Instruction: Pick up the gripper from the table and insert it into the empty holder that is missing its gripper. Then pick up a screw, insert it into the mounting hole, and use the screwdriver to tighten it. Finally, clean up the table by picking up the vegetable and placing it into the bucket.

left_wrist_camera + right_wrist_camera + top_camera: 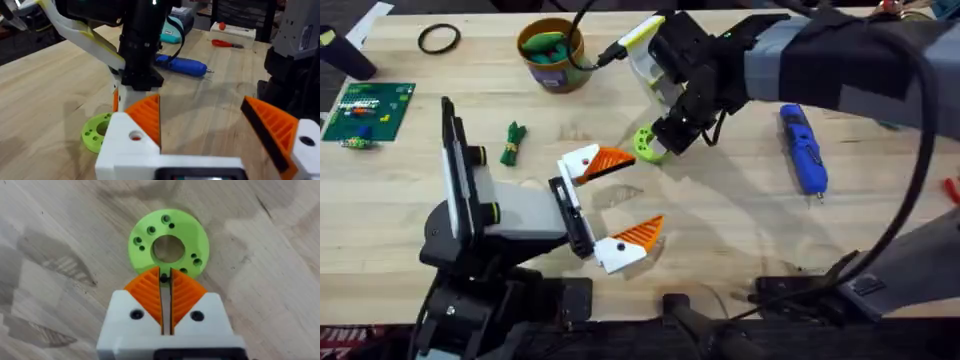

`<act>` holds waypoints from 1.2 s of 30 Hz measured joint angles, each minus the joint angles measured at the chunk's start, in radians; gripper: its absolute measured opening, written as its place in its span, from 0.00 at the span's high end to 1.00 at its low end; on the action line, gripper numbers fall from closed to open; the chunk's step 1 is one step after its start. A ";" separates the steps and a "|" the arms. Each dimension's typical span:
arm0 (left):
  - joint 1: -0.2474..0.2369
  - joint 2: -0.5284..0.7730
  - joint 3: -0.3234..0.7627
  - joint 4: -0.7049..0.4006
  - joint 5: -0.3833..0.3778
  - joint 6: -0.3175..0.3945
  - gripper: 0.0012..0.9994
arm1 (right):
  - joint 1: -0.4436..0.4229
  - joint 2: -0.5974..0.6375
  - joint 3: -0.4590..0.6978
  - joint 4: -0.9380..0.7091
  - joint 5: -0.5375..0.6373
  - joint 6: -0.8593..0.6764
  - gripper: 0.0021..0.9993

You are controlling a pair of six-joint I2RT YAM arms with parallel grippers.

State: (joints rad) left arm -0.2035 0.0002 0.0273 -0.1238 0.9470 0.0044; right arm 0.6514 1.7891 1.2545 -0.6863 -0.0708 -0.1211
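The vegetable (513,142) lies on the table (740,230), not in the bucket (552,55). That puts the clean-up ahead of me, and I judge the task to be in its middle.

From overhead, the vegetable sits at 7 o'clock from the bucket, well apart from it, and something green shows inside the tub. The lime-green disc (646,146) lies at 3 o'clock from the vegetable. My right gripper (665,138) is down on the disc's rim. The screwdriver (803,148) rests alone at 3 o'clock from the disc, so tightening is also not yet done. My left gripper (632,197) waits at 7 o'clock from the disc with its jaws spread wide and nothing in them.

My left wrist view gives the side look that the overhead lacks. My left gripper (210,120) gapes, and past it my right arm stands upright over the disc (96,132), with the screwdriver (181,65) lying flat beyond.

My right wrist view alone shows the detail. My right gripper (164,277) is pinched nearly closed on a small dark piece, which I take for the screw (163,279). It is poised at the disc's (169,240) 6 o'clock edge. The disc has several small holes around its centre bore. I cannot tell whether the screw has entered one.
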 joint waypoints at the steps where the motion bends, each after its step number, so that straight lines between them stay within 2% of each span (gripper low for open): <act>1: 0.000 0.000 0.000 0.000 0.000 0.000 0.01 | 0.000 0.000 0.000 0.000 0.000 0.000 0.91; 34: 0.000 0.000 0.000 0.000 0.000 0.015 0.01 | -0.001 0.033 0.021 -0.021 0.003 -0.003 0.91; 36: 0.000 0.000 0.000 0.000 0.000 0.015 0.01 | -0.001 0.033 0.021 -0.021 0.003 -0.004 0.95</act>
State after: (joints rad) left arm -0.2035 0.0002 0.0273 -0.1234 0.9470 0.0196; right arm 0.6506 1.8217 1.2755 -0.7071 -0.0675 -0.1253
